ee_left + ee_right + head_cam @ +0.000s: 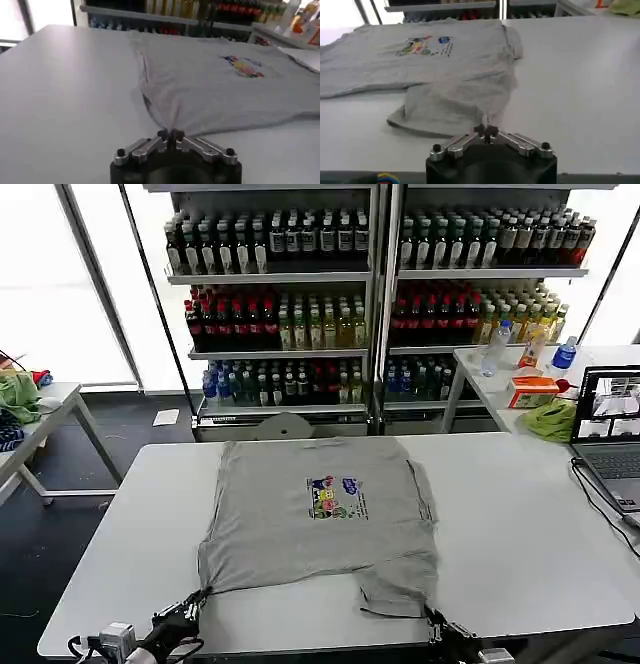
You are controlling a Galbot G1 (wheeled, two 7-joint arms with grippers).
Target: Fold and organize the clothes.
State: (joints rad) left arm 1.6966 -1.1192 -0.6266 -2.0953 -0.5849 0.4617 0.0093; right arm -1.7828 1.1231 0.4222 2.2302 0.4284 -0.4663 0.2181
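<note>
Grey T-shirt spread print-up on the white counter, collar toward the far drink shelves, hem toward the near edge. Folding judged barely begun: sleeves tucked under or narrowed along both sides, body otherwise flat and unfolded; near right hem corner bunched and drooping lower than the left, leaving an uneven bottom edge. Left end effector at the near left hem corner, fingers pinched together on a gathered point of fabric, as confirmed in the left wrist view, where the cloth fanned away from the closed tips. Right end effector at the near right hem corner, likewise clamped on a small peak of fabric, with the rumpled lower flap just beyond it. Shirt thus held at both near corners, stretched slightly between the two grips, the rest resting on the counter. Remaining, by judgement: carrying the hem toward the collar for a lengthwise fold, further folding, and placing the result tidily. Laptop and lime-green cloth well apart at the right side.
</note>
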